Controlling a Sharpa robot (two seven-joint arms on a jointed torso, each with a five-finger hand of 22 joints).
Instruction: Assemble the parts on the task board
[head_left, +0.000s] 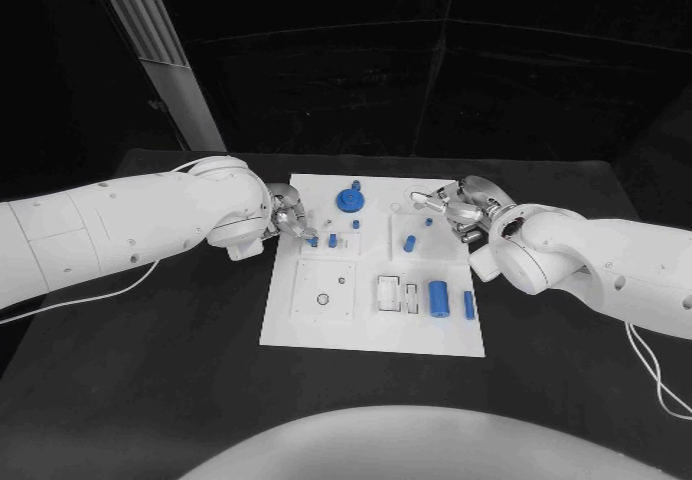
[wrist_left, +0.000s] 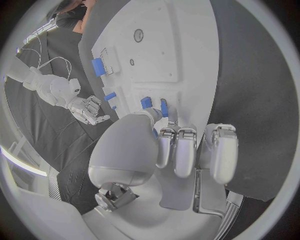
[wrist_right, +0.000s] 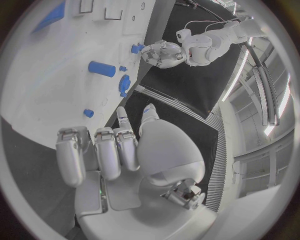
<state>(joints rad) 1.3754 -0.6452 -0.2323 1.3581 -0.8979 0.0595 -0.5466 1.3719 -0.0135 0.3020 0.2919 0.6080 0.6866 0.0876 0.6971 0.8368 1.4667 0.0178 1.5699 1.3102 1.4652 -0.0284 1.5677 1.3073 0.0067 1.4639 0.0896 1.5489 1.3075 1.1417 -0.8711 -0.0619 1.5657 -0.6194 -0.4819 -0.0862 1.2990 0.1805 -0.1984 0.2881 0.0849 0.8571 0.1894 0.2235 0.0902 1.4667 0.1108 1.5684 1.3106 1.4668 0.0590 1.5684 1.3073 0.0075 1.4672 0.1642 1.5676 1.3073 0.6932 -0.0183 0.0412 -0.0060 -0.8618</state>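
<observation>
The task board (head_left: 378, 330) lies in the middle of the black desk (head_left: 173, 400), long side running away from the robot, so that both arms can reach it from its two sides.

The left robot hand (head_left: 289, 222) is at the left edge of the board, in the upper part of the frame. Its fingertips come down on a small blue peg (head_left: 313, 241) near that edge; whether it really pinches the peg I cannot tell, because the fingers cover the contact. In the left wrist view two short blue pegs (wrist_left: 154, 105) stand just in front of the fingertips.

The right robot hand (head_left: 459, 212) hovers at the upper right edge of the board, fingers apart and holding nothing. I judge it waits there, out of the way, ready for the parts on its side.

I count about nine blue parts in the head view: one gear (head_left: 351, 199) at the top, a few small pegs around the middle, and one large cylinder (head_left: 410, 243) with a thinner part beside it in the lower right.
</observation>
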